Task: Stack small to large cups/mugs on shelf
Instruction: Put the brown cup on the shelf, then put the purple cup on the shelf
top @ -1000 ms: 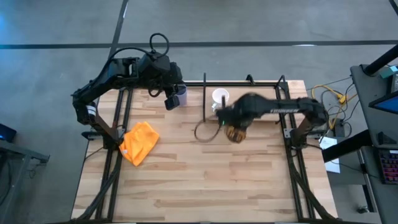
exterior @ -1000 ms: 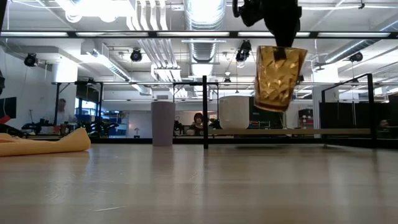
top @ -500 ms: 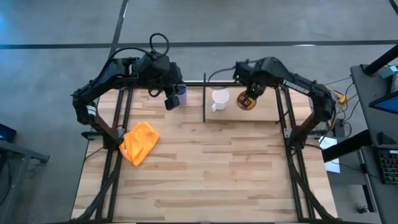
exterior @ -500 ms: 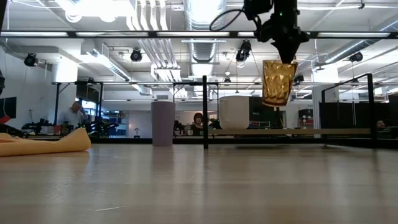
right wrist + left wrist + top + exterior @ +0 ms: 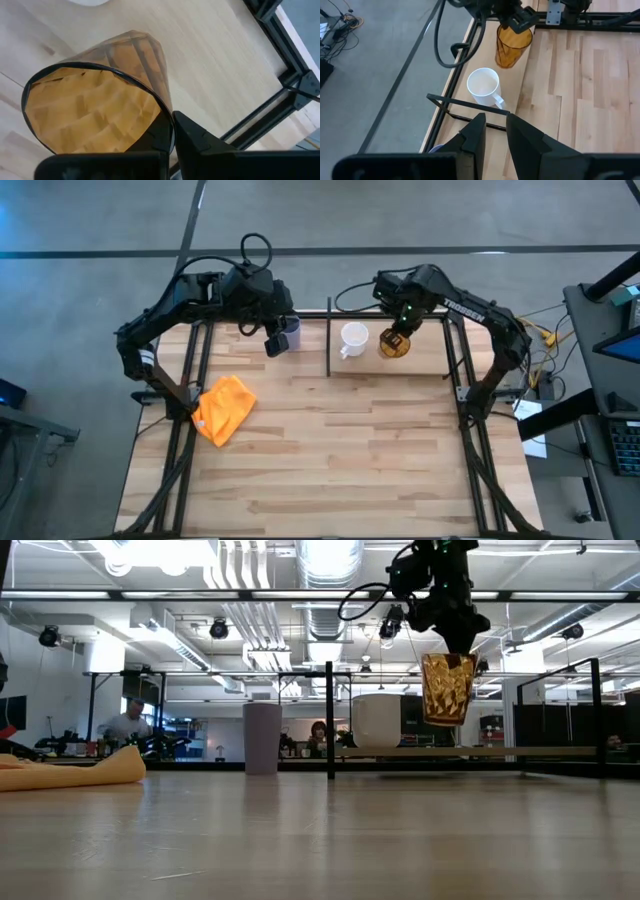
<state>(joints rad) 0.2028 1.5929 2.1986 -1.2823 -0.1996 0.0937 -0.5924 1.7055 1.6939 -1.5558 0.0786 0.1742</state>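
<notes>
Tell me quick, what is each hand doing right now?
Left hand: open, empty, waiting by the tumbler.
Right hand: closed on the amber cup, held above the shelf.

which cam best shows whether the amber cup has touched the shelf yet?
Low view: the amber cup hangs from the right hand, with a clear gap above the shelf. High view shows only its position beside the white mug. Left wrist shows it from afar; right wrist shows mostly its rim.

2 dark jointed arms; black looped cables; white lettering on right arm (image 5: 462,308); green light near wrist.
</notes>
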